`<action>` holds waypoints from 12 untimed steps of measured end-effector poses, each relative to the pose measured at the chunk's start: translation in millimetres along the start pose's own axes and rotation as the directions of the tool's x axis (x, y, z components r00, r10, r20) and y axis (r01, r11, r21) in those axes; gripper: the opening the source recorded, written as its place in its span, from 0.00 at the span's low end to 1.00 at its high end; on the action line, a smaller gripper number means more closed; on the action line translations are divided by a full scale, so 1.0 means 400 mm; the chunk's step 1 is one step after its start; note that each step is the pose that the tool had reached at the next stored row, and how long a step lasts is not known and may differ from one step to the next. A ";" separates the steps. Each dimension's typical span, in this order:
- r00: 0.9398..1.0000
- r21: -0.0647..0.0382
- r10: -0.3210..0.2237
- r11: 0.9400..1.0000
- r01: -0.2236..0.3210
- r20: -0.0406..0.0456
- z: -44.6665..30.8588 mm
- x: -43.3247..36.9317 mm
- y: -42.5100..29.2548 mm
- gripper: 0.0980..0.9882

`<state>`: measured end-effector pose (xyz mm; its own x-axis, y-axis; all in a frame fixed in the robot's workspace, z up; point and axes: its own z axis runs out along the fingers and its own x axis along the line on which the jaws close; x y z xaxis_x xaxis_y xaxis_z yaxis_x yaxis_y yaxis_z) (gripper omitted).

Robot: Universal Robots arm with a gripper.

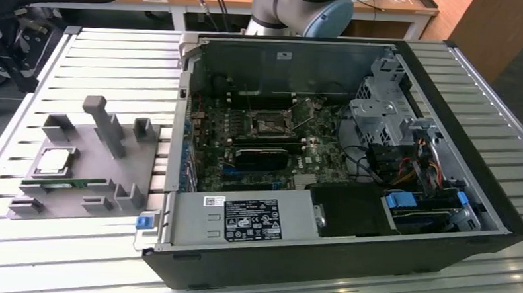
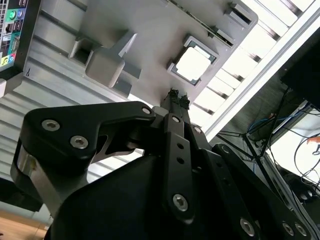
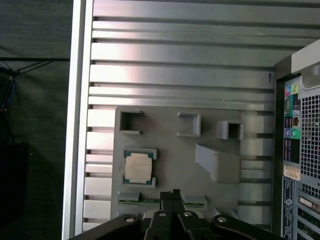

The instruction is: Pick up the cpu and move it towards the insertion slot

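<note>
The cpu (image 1: 56, 161), a flat silvery square chip, lies in a square pocket of the grey fixture (image 1: 110, 179) at the exterior view's left. Both wrist views show the cpu (image 3: 138, 167) (image 2: 194, 64) from above. My gripper (image 3: 172, 195) (image 2: 177, 98) hangs well above the fixture, a little to one side of the chip and over the green memory stick (image 3: 192, 202). Its fingers are shut together with nothing between them. The insertion slot (image 1: 269, 124), a shiny metal frame with a dark centre, sits on the green motherboard inside the open computer case (image 1: 471, 195).
The fixture carries a tall post (image 1: 104, 123) and several small upright blocks near the chip. The green memory stick (image 1: 66, 183) lies in a slot beside the cpu. A silver-grey power supply (image 1: 240, 222) and cables crowd the case's near side. The slatted metal table (image 1: 115, 54) surrounds everything.
</note>
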<state>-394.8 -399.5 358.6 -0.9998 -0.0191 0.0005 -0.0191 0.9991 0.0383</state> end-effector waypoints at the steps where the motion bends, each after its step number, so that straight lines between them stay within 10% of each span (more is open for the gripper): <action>1: 1.000 0.000 0.000 1.000 0.000 0.000 0.001 0.001 0.000 0.01; 12: 1.000 0.000 0.000 1.000 0.000 -0.002 0.012 0.017 0.000 0.01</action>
<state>-401.7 -399.4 353.6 -0.9998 -0.0191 0.0029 -0.0189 0.9991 0.0383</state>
